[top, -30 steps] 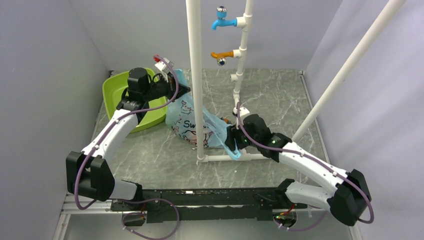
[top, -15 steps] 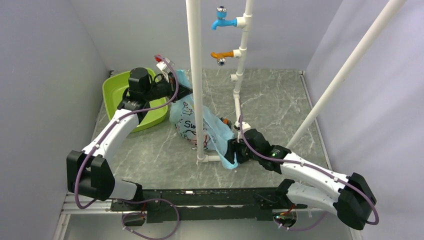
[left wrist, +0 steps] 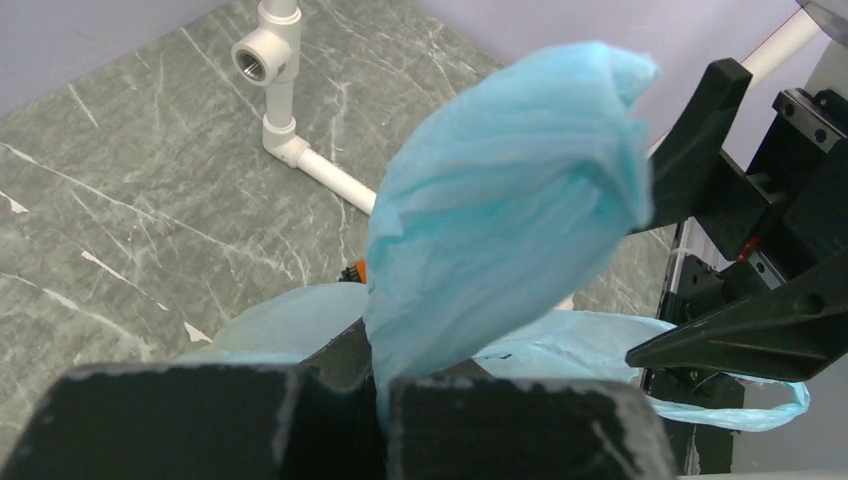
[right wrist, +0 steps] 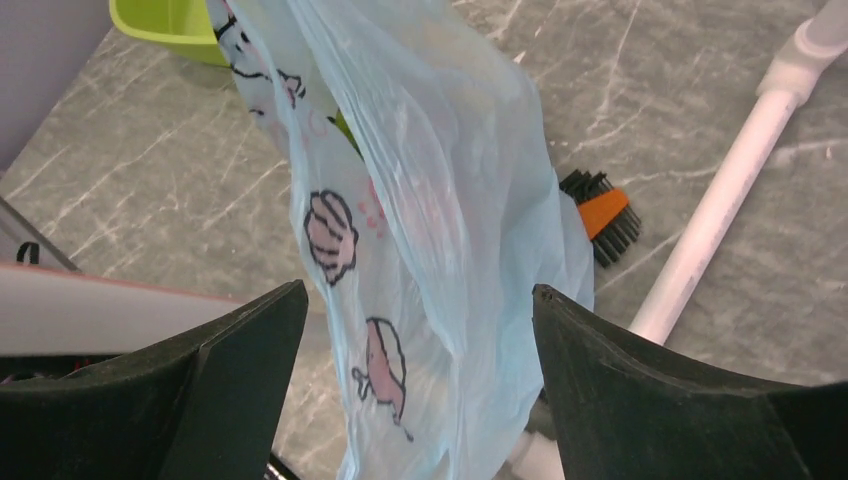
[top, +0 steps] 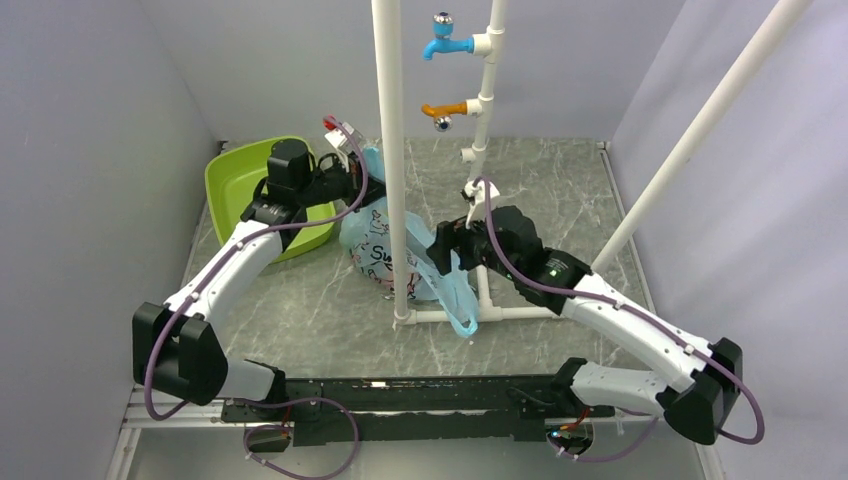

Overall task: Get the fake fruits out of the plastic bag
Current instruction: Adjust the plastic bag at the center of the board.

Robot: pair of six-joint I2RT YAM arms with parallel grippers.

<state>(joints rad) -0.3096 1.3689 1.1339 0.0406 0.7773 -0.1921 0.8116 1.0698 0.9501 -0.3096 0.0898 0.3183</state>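
Top external view.

Item 1: plastic bag (top: pixel 385 250), translucent light blue with a dark and pink cartoon print. We log its belly resting on the counter (top: pixel 560 190) at the foot of the white pipe frame (top: pixel 390 150). One end rises toward eleven o'clock and a loop handle trails toward five o'clock.

Item 2: left hand (top: pixel 360 172), at eleven o'clock of the belly. The left wrist view shows it clamped tight on a bunched tuft of the film. Since one handle lies at the opposite end, we judge this to be the bag's other handle. Raising it there would keep the load in the bottom.

Item 3: right hand (top: pixel 447 250), at three o'clock of the belly. It is spread wide and holds nothing. In the right wrist view the film hangs in the gap, and we see neither finger touching it. We judge it placed there to take the loose handle and open the mouth.

Item 4: fake fruits. None lies outside the bag, so we take them to be inside. In the right wrist view a yellow-green patch (right wrist: pixel 345 130) shows through the film, and we cannot tell whether it is a fruit.

Item 5: sundries. A lime-green tray (top: pixel 235 180) sits at ten o'clock of the bag. An orange-and-black brush (right wrist: pixel 600 215) lies on the counter at three o'clock of the hanging film.
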